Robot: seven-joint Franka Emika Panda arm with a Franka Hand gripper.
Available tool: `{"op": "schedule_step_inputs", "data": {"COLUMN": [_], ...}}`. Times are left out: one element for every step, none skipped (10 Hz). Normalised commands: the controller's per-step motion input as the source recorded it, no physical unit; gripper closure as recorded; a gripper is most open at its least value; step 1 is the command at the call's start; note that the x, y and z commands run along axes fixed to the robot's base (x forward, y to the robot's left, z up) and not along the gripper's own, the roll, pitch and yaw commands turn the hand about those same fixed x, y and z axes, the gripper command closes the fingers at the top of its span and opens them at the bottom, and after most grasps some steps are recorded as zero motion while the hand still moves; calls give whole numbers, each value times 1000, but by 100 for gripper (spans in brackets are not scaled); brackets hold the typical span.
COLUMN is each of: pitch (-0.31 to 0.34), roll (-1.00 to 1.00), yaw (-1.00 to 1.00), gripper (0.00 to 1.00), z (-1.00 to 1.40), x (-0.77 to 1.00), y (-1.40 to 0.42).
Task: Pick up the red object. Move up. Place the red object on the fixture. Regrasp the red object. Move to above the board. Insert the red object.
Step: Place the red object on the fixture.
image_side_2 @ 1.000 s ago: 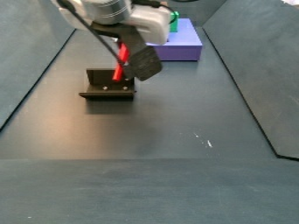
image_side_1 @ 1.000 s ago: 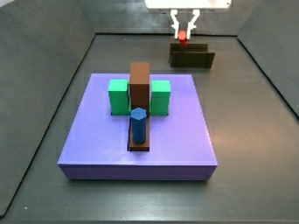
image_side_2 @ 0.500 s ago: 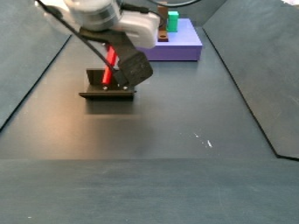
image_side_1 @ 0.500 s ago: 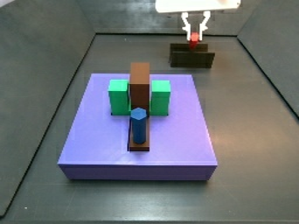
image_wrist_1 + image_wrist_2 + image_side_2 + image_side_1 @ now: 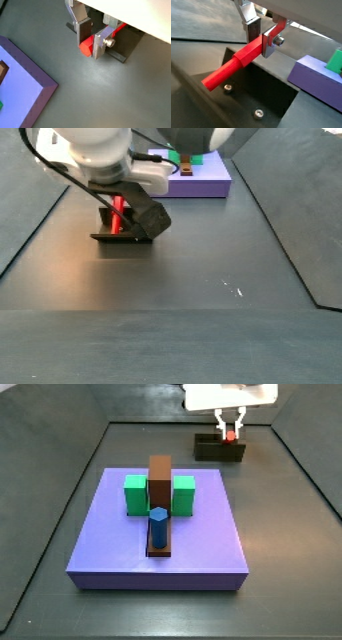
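In a side view the pincer (image 5: 123, 212) hides part of the fixture (image 5: 114, 235).

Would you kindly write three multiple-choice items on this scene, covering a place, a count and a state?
1. Where is the gripper?
A. over the fixture
B. over the board
C. at the near wall

2. How many green blocks are on the board?
A. one
B. two
C. four

3. What is the state of the red object?
A. lying on the floor
B. inserted in the board
C. clamped between the fingers

Answers: 1 A, a side view shows the gripper above the fixture; 2 B, one flanks each side of the brown bar; 3 C, both wrist views show the plates pressed on it.
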Motion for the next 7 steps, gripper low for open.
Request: {"op": "schedule_step_inputs", "data": {"pitch": [26,0,3,54,14,0,0], "roll": [-71,-283,-394,-406,-437,-449,-294], "yaw": [0,0,0,0,0,20,49], "gripper": [100,100,100,100,100,100,100], "z": [-6,0,0,23,17,0,0], "x": [-120,-169,-129,-69,-31,-3,0], "y": [143,117,66,54,60,54,0]}}
